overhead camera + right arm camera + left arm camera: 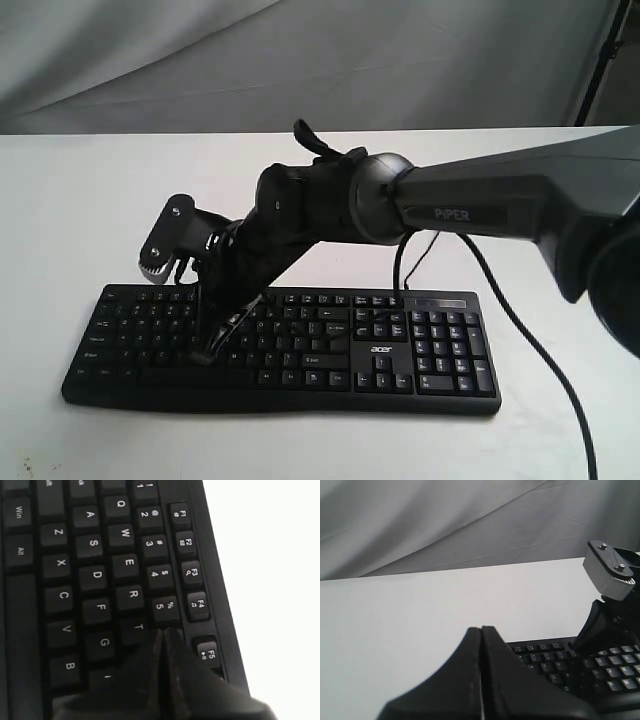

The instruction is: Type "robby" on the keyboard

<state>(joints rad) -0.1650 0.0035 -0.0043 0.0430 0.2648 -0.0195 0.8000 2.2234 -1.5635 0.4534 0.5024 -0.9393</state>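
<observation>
1. Across the lower middle of the exterior frame lies the keyboard (320, 345). It sits flat on the white surface (80, 200), with its number pad toward the right of the frame.
2. No view shows any typed text (no screen is in sight), so I cannot tell how many letters of "robby" have gone in. My judgement is that typing is under way and not finished, since one end effector is down over the letter block. I cannot tell which letter is in hand.
3. The right arm (500, 200) reaches from the right edge of the exterior frame across the middle to the keyboard's left half. The right end effector (164, 632) is clenched, its fingers pressed together on nothing and serving as one poking tip.
4. In the right wrist view that tip overlaps the spot just beside the T key (139, 628) and the 5 key (160, 606), hiding the key under it. I cannot tell whether it touches a key or hovers just above. The exterior view seems to put the tip nearer the lower letter rows, so the exact key is uncertain.
5. The left end effector (481, 680) is also clenched on nothing. In its view the keyboard's end shows at the lower right of the frame, clear of the tip, which hangs over bare surface.
6. Whatever letters remain, I judge that the o sits further right than this tip, so a sideways move would be needed.
</observation>
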